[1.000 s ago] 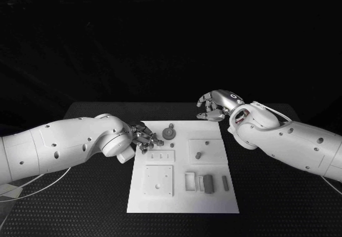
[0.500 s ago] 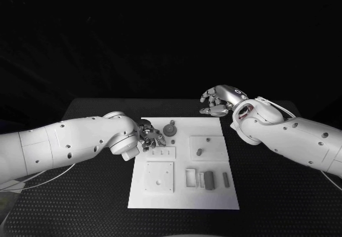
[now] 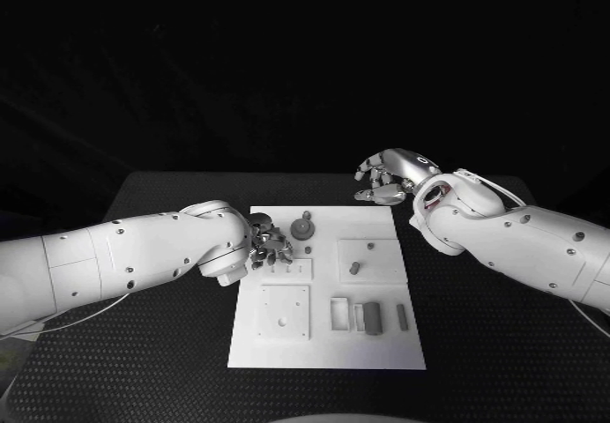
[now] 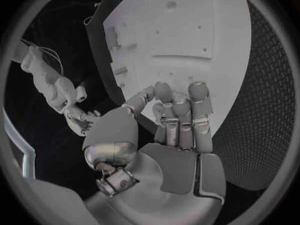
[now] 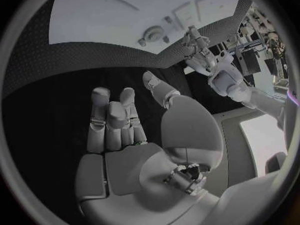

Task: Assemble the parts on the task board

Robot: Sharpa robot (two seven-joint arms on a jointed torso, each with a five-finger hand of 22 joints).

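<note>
The white task board (image 3: 327, 348) lies in the middle of the black table. A round grey disc part (image 3: 302, 231) sits near its far edge, and a short grey part (image 3: 356, 267) stands on the right square plate. Grey blocks (image 3: 371, 318) lie in the near right area. My left hand (image 3: 270, 247) hovers at the board's far left edge beside the disc, fingers loosely bent, holding a small part; the left wrist view shows its fingers (image 4: 178, 110) over the board (image 4: 206, 25). My right hand (image 3: 388, 179) hangs past the board's far right corner, empty, fingers apart (image 5: 112, 117).
A white square plate (image 3: 284, 311) with small holes sits on the board's near left. A thin grey bar (image 3: 402, 317) lies by the blocks. Black mesh table (image 3: 509, 352) surrounds the board. A cable (image 3: 77, 326) trails under my left arm.
The whole view has shifted a little. My left arm has reached slightly further in over the board's left edge. The right hand has barely moved.
</note>
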